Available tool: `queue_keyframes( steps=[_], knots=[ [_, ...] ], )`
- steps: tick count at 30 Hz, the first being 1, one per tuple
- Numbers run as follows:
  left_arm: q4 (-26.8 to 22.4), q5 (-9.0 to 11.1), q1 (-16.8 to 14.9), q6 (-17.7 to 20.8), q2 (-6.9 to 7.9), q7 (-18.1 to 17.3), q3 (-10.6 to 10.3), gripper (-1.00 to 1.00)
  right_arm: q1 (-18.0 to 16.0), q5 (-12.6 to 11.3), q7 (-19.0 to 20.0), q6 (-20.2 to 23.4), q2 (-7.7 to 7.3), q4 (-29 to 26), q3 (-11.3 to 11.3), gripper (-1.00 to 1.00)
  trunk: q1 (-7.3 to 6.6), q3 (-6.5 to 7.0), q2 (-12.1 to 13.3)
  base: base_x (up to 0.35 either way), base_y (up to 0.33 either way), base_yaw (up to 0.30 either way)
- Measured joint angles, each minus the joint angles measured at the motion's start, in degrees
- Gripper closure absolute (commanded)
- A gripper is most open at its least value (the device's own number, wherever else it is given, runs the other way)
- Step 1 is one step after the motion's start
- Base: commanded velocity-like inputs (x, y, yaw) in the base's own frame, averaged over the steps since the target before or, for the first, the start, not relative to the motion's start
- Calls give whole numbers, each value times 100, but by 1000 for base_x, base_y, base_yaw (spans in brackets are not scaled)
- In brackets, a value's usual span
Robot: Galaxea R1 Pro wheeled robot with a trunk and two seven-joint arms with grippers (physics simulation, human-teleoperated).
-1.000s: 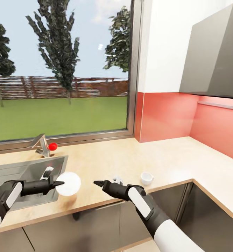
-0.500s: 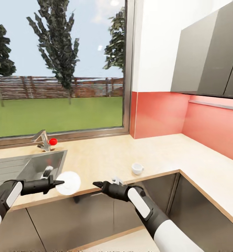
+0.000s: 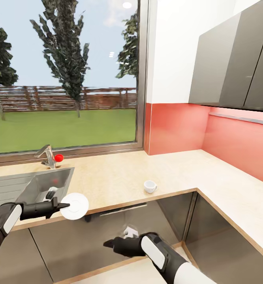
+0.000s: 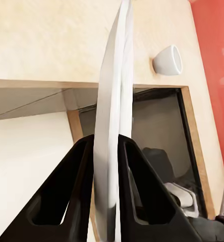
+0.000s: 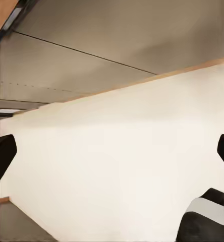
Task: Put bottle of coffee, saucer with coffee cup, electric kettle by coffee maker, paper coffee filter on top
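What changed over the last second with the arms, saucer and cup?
The view pulled back from the countertop. The right gripper dropped from counter height to in front of the cabinets, jaws apart and empty. The left gripper stays clamped on the saucer, still at the counter's front edge. The coffee cup stayed put.

Saucer (image 3: 74, 206): white, flat, pinched at countertop (image 3: 119, 177) front edge. Coffee cup (image 3: 149, 186): white, upright on countertop, well apart.
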Motion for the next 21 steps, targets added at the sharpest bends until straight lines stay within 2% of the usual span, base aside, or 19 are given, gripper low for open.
queue_keyframes(
  steps=[4,7,9,11,13,17,21],
  knots=[
    [1,5,17,-1,9,-4,0,100,33,72,-16,-181,0,1118,91,-100,0,0,0,0,0,0],
    [6,16,24,0,4,-6,1,100,37,510,-18,-1142,-2,2381,114,-100,0,0,0,0,0,0],
    [6,17,25,0,6,-7,2,100,96,798,-28,-1838,0,2812,97,-100,0,0,0,0,0,0],
    [7,24,25,3,14,-12,3,100,318,956,-33,-2340,-1,2973,89,-100,0,0,-1,0,0,0],
    [7,94,32,9,44,-63,15,100,546,1026,-38,-2584,-199,3037,83,-100,0,0,-1,0,0,0],
    [12,234,48,11,138,-388,57,100,904,1065,-37,-2736,-606,3085,76,-100,0,0,-1,0,0,0],
    [44,250,44,5,249,-575,65,100,971,1069,-20,-2751,-716,3083,76,-100,0,1,-1,0,0,0]
  ],
)
